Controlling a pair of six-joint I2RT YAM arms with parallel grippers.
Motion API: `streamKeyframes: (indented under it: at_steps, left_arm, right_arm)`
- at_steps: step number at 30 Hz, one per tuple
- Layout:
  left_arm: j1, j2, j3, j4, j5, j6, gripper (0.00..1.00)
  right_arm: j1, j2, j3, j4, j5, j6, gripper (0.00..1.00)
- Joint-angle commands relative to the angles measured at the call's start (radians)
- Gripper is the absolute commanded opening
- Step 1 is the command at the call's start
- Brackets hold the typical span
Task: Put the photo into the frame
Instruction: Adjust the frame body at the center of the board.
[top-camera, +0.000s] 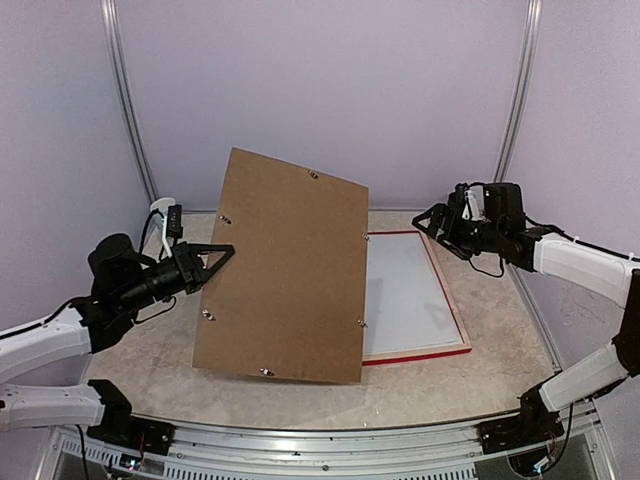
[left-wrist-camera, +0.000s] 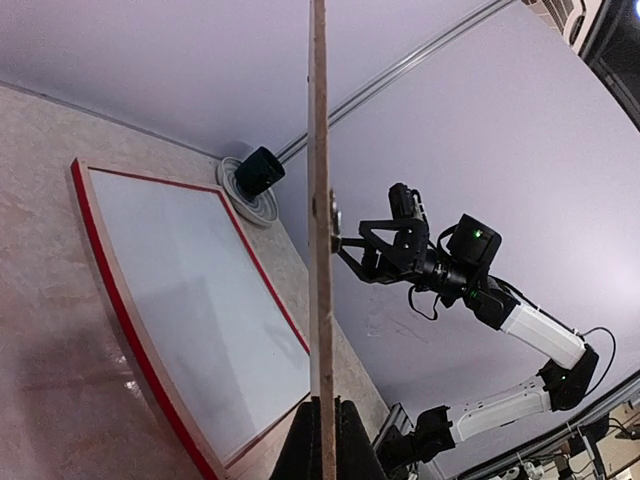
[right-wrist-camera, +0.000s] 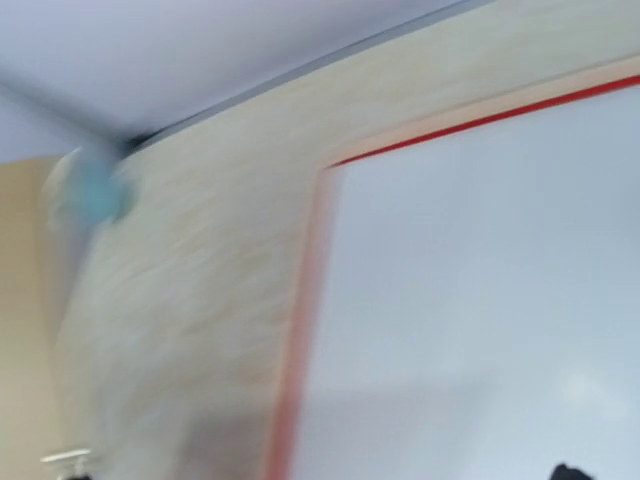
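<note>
My left gripper (top-camera: 215, 260) is shut on the left edge of a plain brown backing board (top-camera: 285, 270) and holds it tilted up off the table. In the left wrist view the board (left-wrist-camera: 319, 200) shows edge-on between my fingers, with a thin white sheet edge against its left face. The frame (top-camera: 445, 300), with red rails and a pale glassy middle, lies flat at centre right, its left part hidden behind the board. The photo is out of view. My right gripper (top-camera: 435, 222) hangs open over the frame's far right corner, holding nothing. The blurred right wrist view shows the frame's corner (right-wrist-camera: 300, 300).
A black cup on white round plates (left-wrist-camera: 258, 172) stands at the back right corner of the table. Lilac walls with metal rails close in the back and sides. The table's front edge runs along the arm bases.
</note>
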Motion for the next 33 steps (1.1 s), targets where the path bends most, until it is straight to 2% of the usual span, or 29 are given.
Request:
streamKeyframes:
  at_steps: [1,11,17,21,29,33]
  left_arm:
    - [-0.023,0.098,-0.020,0.417,0.023,-0.056,0.00]
    - [-0.095,0.480,0.010,0.821,-0.013,-0.187,0.00]
    - [-0.114,0.631,0.055,0.866,-0.083,-0.252,0.00]
    - [-0.116,0.740,0.053,0.951,-0.128,-0.323,0.00]
    - [-0.121,0.951,0.119,1.067,-0.120,-0.426,0.00]
    - [-0.122,1.028,0.154,1.068,-0.137,-0.451,0.00]
  right_arm:
    - [-0.098,-0.001,-0.033,-0.136,0.119,-0.051,0.99]
    - [-0.223,0.142,-0.061,-0.091,0.093,-0.063,0.99]
    - [-0.251,0.240,-0.067,-0.048,0.026,-0.073,0.99]
    - [-0.253,0.301,-0.080,0.003,-0.050,-0.063,0.99]
    - [-0.253,0.354,-0.104,0.080,-0.137,-0.053,0.99]
    - [-0.253,0.360,-0.116,0.102,-0.174,-0.048,0.99]
